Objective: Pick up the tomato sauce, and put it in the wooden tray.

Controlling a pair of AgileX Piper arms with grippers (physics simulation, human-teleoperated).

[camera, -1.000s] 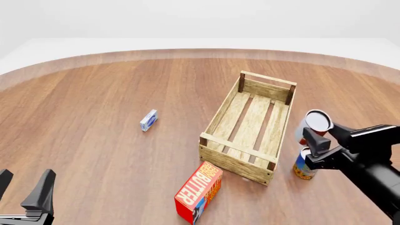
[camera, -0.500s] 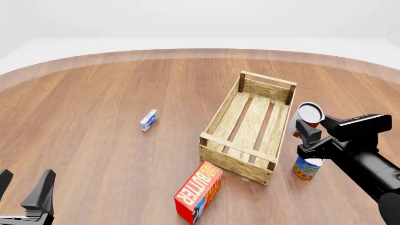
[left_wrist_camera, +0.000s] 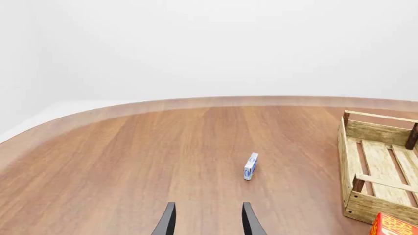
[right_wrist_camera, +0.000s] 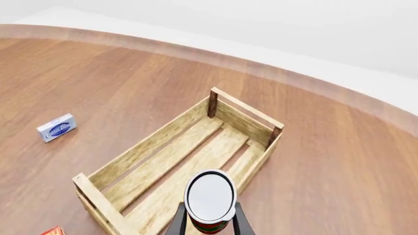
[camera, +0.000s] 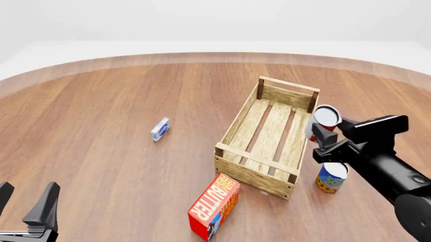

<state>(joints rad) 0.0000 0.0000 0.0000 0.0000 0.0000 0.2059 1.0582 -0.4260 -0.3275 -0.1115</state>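
The right gripper (camera: 322, 137) pinches the tomato sauce (camera: 324, 120) above the wooden tray's (camera: 237, 125) right rim; the left gripper (left_wrist_camera: 207, 225) is spread, far left of the tray

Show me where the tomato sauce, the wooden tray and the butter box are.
tomato sauce (camera: 327, 116): front view, silver-white top.
wooden tray (camera: 268, 132): front view, middle floor slat.
butter box (camera: 215, 202): front view, red lettered face.

Matte black right arm (camera: 394, 169) of blocky, rounded segments; both end effectors carry thin, tapered black fingers (left_wrist_camera: 168, 223).
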